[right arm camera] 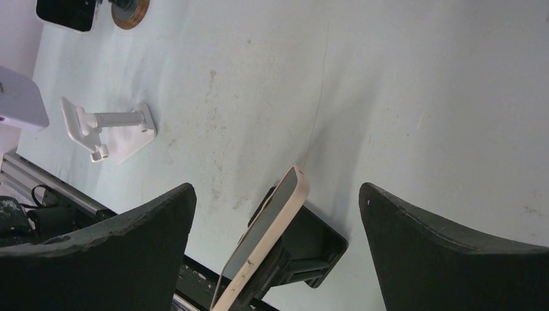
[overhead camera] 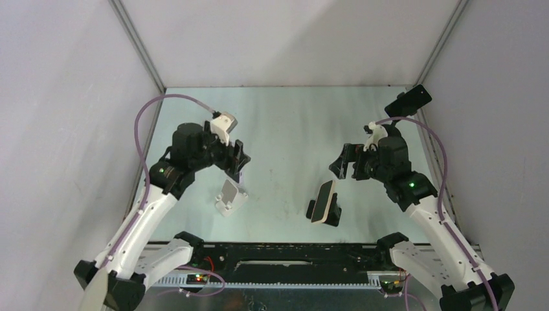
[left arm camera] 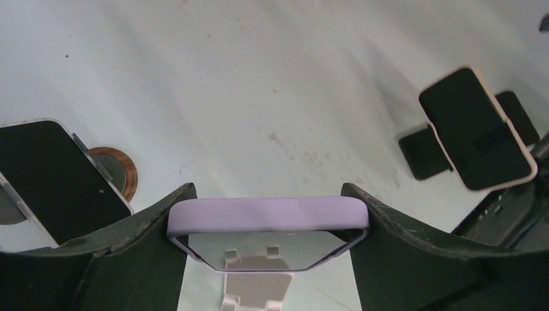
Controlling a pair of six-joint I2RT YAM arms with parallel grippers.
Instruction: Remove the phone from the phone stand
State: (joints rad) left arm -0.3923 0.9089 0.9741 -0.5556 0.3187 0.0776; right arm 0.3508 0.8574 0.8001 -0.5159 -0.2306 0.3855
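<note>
Nearest the arm bases, the white phone stand [overhead camera: 230, 197] sits empty on the table [overhead camera: 291, 129], left of centre. To its right, a beige-cased phone [overhead camera: 324, 201] leans tilted back on a black stand [overhead camera: 333, 214].

Just beyond the white stand, the left gripper [overhead camera: 236, 165] has hold of the lavender-cased phone [left arm camera: 268, 215]. Its 2 fingers [left arm camera: 142, 227] stand fairly wide apart and press on the phone's 2 opposite edges, so the phone spans the gap between them. The phone is off the white stand and not touching it. In the left wrist view the stand shows directly below the phone's glossy face.

The same wrist view shows a 3rd phone, black-screened with a pale case [left arm camera: 55, 184], off to the left beside a round brown disc [left arm camera: 120, 170]. In the overhead view this phone is hidden.

At about the same depth on the right side, the right gripper [overhead camera: 346, 165] hangs with its jaws spread fully wide and nothing between them. It sits just past the beige-cased phone, above it and not touching it. From the right wrist camera the top edge of that phone shows in the gap between the 2 fingers.

Farthest back, in the far right corner, a dark phone [overhead camera: 413, 100] is propped up at a tilt near the wall.
</note>
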